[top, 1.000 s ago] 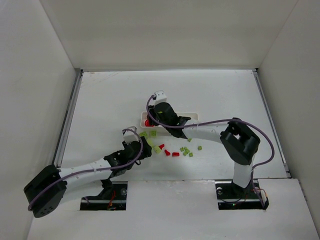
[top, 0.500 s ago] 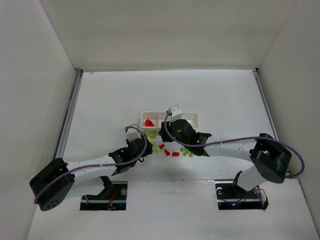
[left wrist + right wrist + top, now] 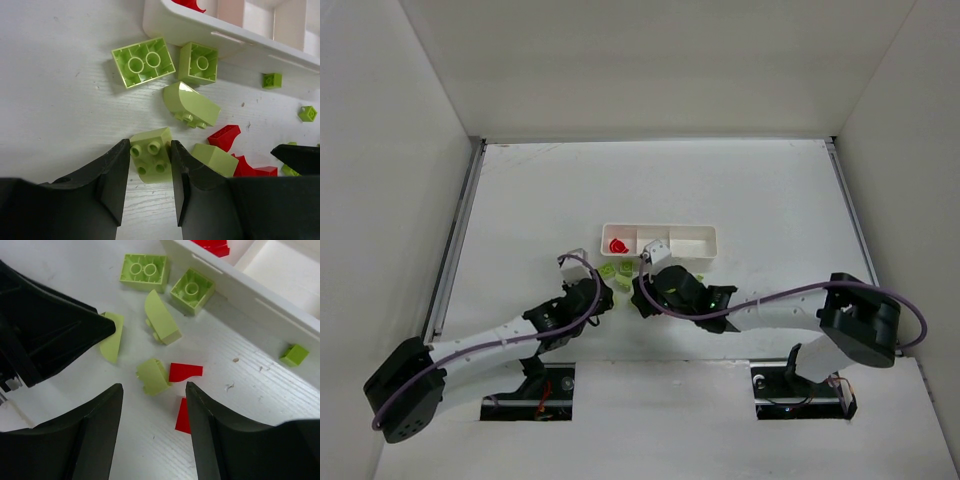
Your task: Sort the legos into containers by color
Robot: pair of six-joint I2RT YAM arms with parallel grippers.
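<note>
Pale green brick (image 3: pixel 150 156) pinched by low left claw (image 3: pixel 149 149), right claw (image 3: pixel 154 388) low, spread wide

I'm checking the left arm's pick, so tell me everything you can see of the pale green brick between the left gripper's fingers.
The pale green brick is a small, square, glossy plastic piece with four round studs in a two-by-two block, facing up toward the wrist camera. It appears to rest on the white table, turned slightly askew. The left gripper straddles it, its black fingers against two opposite sides. No other brick touches it; a curved pale green piece lies just beyond.
</note>
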